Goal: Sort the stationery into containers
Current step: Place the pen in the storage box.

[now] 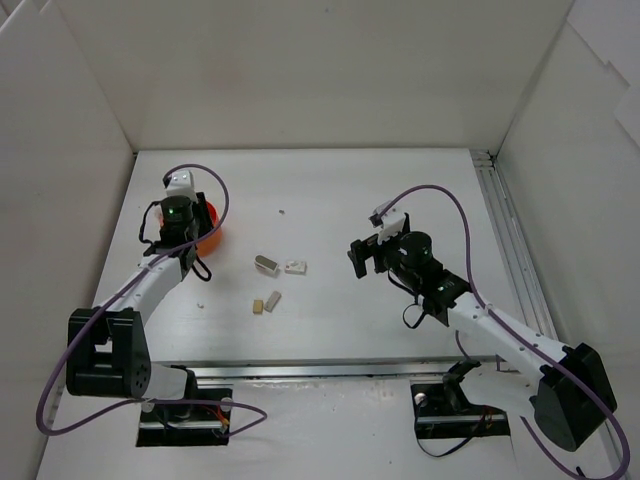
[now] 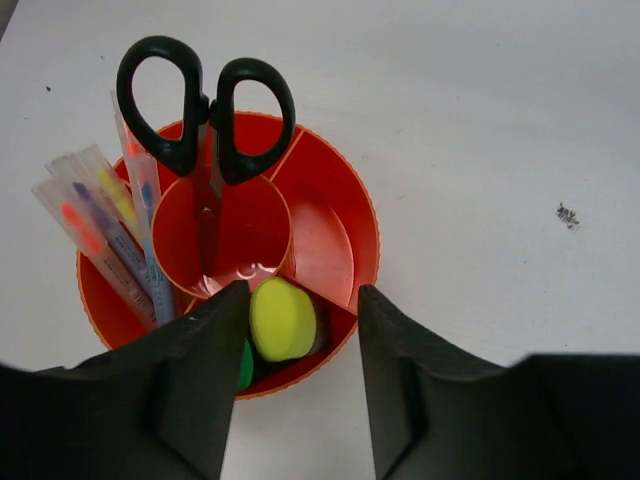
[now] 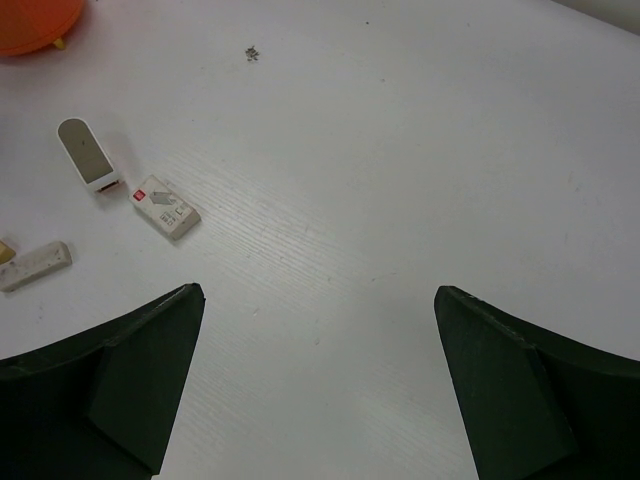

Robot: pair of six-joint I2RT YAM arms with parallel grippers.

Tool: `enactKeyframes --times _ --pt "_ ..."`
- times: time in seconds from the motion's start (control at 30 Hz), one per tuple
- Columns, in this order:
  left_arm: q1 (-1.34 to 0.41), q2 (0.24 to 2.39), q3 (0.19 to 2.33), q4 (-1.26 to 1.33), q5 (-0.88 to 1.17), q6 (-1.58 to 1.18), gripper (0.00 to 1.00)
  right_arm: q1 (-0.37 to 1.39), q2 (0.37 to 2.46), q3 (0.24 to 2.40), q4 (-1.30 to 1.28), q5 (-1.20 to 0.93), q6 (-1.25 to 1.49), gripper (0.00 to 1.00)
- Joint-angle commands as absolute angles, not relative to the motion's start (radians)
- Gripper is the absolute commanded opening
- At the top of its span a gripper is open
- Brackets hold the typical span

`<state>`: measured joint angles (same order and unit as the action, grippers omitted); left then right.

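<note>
The round orange-red holder [image 2: 330, 200] stands at the table's left [image 1: 212, 228]. It holds black-handled scissors [image 2: 205, 110] in its centre cup, pastel pens [image 2: 100, 225] in a left compartment, and a yellow-ended highlighter [image 2: 282, 318] beside a green-ended one [image 2: 244, 366] in the near compartment. My left gripper [image 2: 302, 295] hovers open and empty just above that compartment [image 1: 185, 215]. A grey piece [image 1: 266, 264], a white labelled piece [image 1: 295, 266] and two beige erasers [image 1: 265, 303] lie mid-table. My right gripper [image 1: 365, 258] is wide open and empty above bare table [image 3: 320, 292].
In the right wrist view the grey piece [image 3: 85, 150], the white piece [image 3: 167, 207] and a beige eraser [image 3: 35, 265] lie to the left, with the holder's edge [image 3: 35, 20] at the top left. White walls [image 1: 300, 70] enclose the table. A rail [image 1: 510, 250] runs along the right.
</note>
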<state>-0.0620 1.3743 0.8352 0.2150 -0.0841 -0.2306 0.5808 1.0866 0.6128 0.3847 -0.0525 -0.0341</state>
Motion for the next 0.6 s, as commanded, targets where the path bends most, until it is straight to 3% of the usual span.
enactKeyframes --times 0.0,0.17,0.27,0.43,0.57 --pt "-0.052 1.373 0.910 0.189 -0.098 -0.256 0.45 0.569 1.080 0.626 0.431 -0.060 -0.048 0.98" --pt "-0.052 1.292 0.884 0.149 -0.127 -0.302 0.70 0.571 1.060 0.621 0.420 -0.064 -0.045 0.98" --pt "-0.052 1.223 0.876 0.094 -0.135 -0.328 0.99 0.568 1.048 0.618 0.419 -0.071 -0.043 0.98" --pt "-0.110 1.115 0.919 -0.056 -0.138 -0.351 1.00 0.569 1.031 0.615 0.408 -0.095 -0.035 0.98" --pt "-0.149 1.127 0.974 -0.195 -0.023 -0.412 0.99 0.571 1.009 0.604 0.381 -0.089 -0.018 0.98"
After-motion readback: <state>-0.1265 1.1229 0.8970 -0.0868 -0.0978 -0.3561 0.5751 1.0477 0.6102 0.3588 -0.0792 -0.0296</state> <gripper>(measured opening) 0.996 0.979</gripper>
